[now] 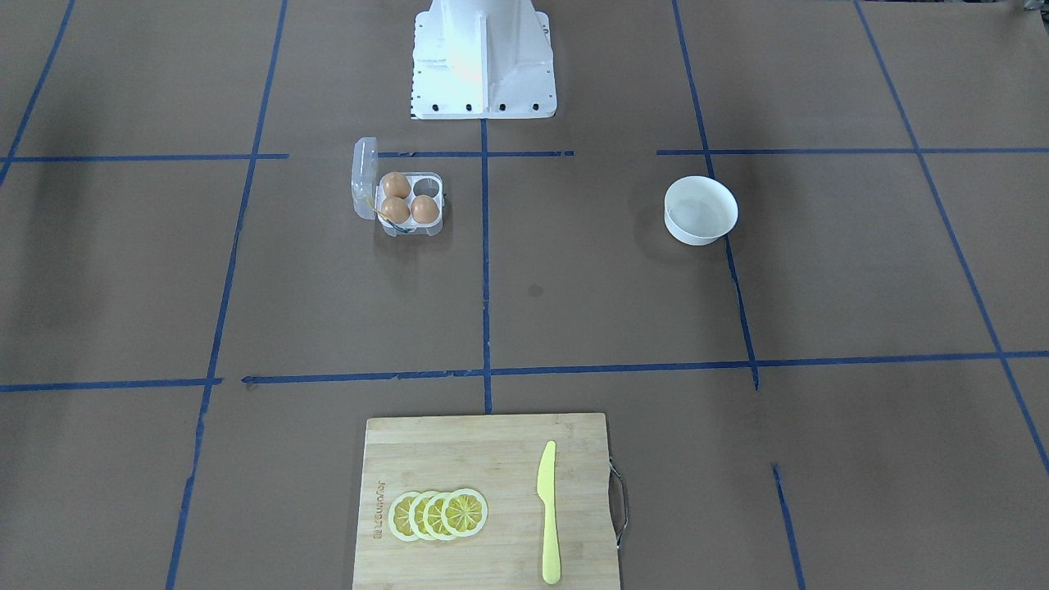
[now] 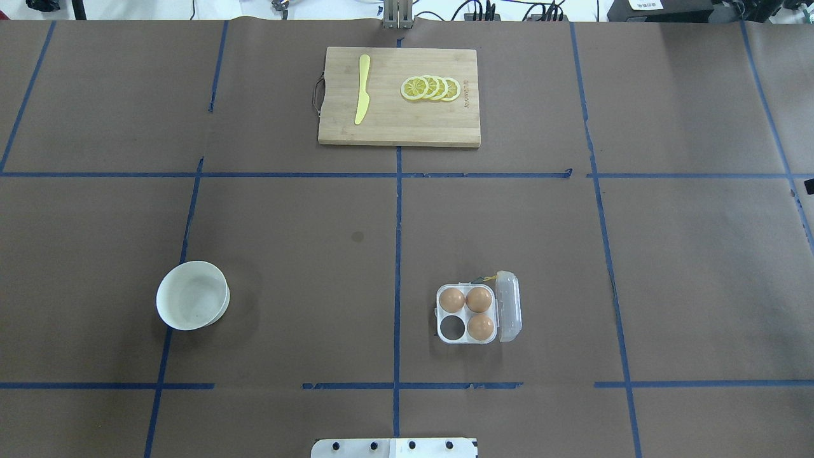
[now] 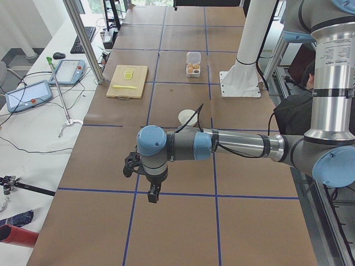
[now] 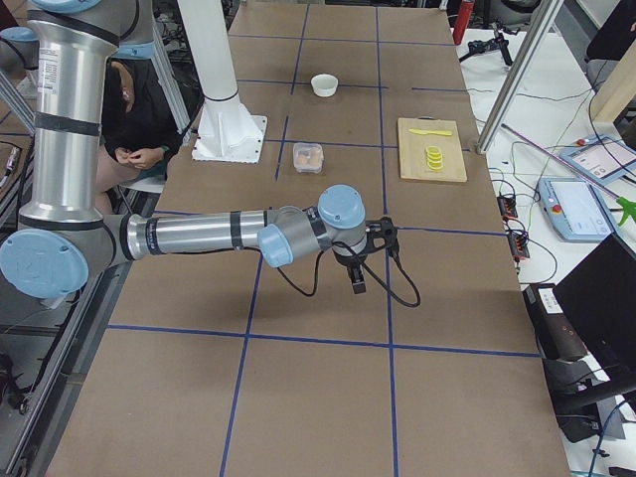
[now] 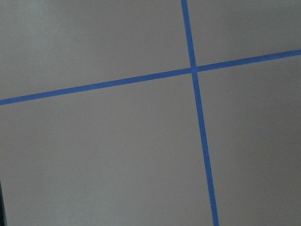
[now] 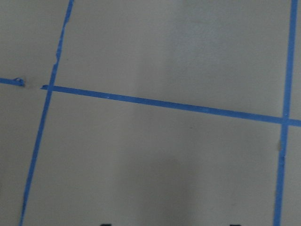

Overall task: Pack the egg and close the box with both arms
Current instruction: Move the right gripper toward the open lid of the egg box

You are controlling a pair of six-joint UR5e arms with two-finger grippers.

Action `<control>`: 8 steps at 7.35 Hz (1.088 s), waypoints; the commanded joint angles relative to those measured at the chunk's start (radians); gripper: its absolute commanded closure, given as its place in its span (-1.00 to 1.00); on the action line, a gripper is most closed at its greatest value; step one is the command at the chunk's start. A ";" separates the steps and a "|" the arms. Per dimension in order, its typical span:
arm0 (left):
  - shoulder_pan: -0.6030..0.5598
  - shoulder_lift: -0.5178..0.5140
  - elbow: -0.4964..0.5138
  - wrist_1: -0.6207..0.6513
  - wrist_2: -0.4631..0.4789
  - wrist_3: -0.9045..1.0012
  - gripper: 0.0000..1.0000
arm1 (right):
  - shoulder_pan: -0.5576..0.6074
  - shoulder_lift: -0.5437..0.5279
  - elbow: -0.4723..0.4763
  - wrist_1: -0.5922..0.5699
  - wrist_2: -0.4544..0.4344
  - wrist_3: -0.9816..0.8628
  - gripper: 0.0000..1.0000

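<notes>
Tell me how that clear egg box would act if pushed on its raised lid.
The box looks like thin clear plastic, so it's probably light and may slide rather than stay put. Its lid stands open on a hinge, so it would likely swing and flex. Three eggs add weight unevenly, one cell being empty.

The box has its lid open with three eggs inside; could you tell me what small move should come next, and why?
Probably bring the right gripper toward the open lid of the box: three eggs sit in its cells, no loose egg shows, the bowl looks empty, and that gripper hangs far off.
</notes>
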 commanded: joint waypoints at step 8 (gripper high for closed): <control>0.001 -0.033 -0.003 -0.010 -0.036 0.008 -1.00 | -0.788 0.185 0.171 0.194 -0.411 1.038 1.00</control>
